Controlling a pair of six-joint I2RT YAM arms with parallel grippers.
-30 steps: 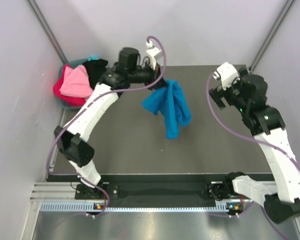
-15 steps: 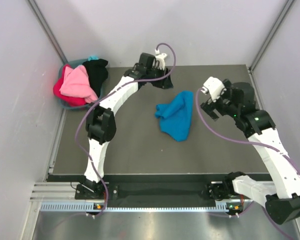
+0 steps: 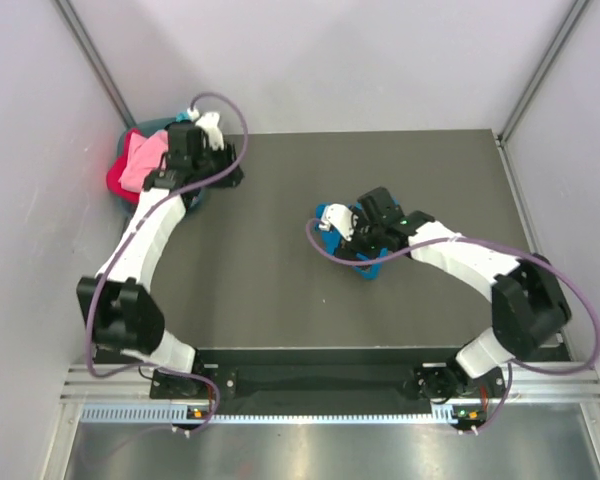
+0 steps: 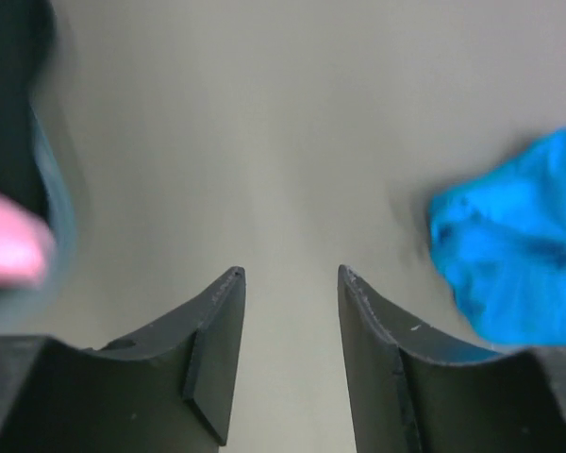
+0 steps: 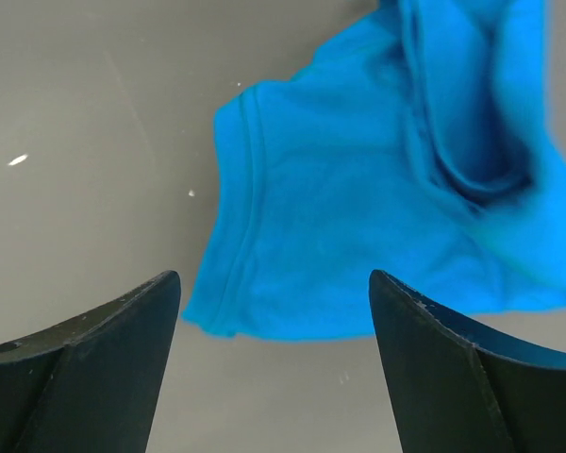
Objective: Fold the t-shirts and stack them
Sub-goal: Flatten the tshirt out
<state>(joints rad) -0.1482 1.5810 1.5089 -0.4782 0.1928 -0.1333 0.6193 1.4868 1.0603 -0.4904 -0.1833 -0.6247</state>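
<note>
A bright blue t-shirt (image 3: 329, 215) lies crumpled on the dark table, right of centre. My right gripper (image 3: 352, 238) hovers low over it, open. In the right wrist view the shirt's hemmed edge (image 5: 377, 189) lies just beyond the wide-apart fingertips, and nothing sits inside the right gripper (image 5: 274, 276). My left gripper (image 3: 227, 176) is at the back left beside the basket, open and empty over bare table. In the left wrist view, past the left gripper (image 4: 288, 274), the blue shirt (image 4: 514, 236) shows far right. A pink shirt (image 3: 142, 163) and a red one (image 3: 118, 181) lie heaped in the basket.
The teal plastic basket (image 3: 152, 125) stands in the back left corner against the wall. Its rim (image 4: 57, 208) and a black cloth (image 4: 8, 85) show at the left of the left wrist view. White walls close in on three sides.
My left gripper opened and let go of the blue shirt, which dropped onto the table. The left arm then swung back left to the basket. My right arm came down over the shirt.
</note>
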